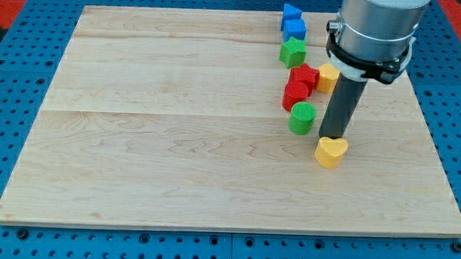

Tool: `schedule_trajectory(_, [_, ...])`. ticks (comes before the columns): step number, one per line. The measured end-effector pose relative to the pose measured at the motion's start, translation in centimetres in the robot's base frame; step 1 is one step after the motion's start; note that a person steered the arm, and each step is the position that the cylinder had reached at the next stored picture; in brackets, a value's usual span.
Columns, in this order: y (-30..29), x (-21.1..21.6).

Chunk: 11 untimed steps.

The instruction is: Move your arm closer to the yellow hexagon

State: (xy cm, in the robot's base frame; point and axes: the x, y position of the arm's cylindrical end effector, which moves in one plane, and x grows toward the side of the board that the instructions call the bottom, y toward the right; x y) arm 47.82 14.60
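The yellow hexagon (326,77) lies near the view's upper right, partly hidden behind my arm's grey body. My dark rod comes down just to its right and below it. My tip (332,138) rests on the board below the hexagon, right against the top edge of a yellow heart-shaped block (330,152). A green cylinder (301,118) stands just to the left of the tip.
Two red blocks (304,75) (295,94) sit left of the hexagon. A green star (292,52) and two blue blocks (291,12) (295,29) lie above them. The wooden board (177,128) sits on a blue perforated table.
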Motion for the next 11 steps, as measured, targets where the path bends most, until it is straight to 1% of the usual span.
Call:
schedule_trajectory(2, [4.0,2.1])
schedule_trajectory(3, [7.8,1.7])
schedule_trajectory(4, [11.2,-2.3])
schedule_trajectory(5, [11.9,-7.8])
schedule_trajectory(6, [11.6,-12.7])
schedule_trajectory(7, [10.7,-16.1])
schedule_trajectory(8, [10.1,-17.1])
schedule_trajectory(9, [8.8,-17.0])
schedule_trajectory(11, [3.8,-15.6])
